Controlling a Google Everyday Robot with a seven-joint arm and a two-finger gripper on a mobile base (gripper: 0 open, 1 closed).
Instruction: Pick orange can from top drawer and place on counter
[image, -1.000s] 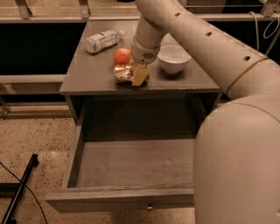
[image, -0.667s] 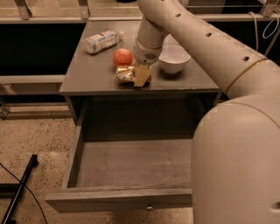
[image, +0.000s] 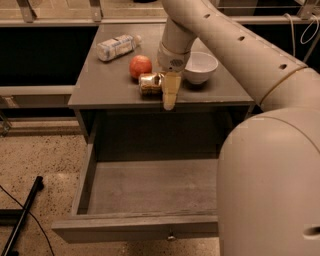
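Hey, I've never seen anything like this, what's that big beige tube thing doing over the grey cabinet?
That is a robot arm, seen by one camera looking down at the cabinet. Its gripper is at the front edge of the counter, right beside the orange can, which lies on its side. Whether it grips the can, I cannot tell. An apple, a plastic bottle and a white bowl also sit there. Below, the top drawer is pulled open.

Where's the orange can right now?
Camera view: the orange can lies on the counter near its front edge, in front of the apple, with the gripper beside it, toward the bowl.
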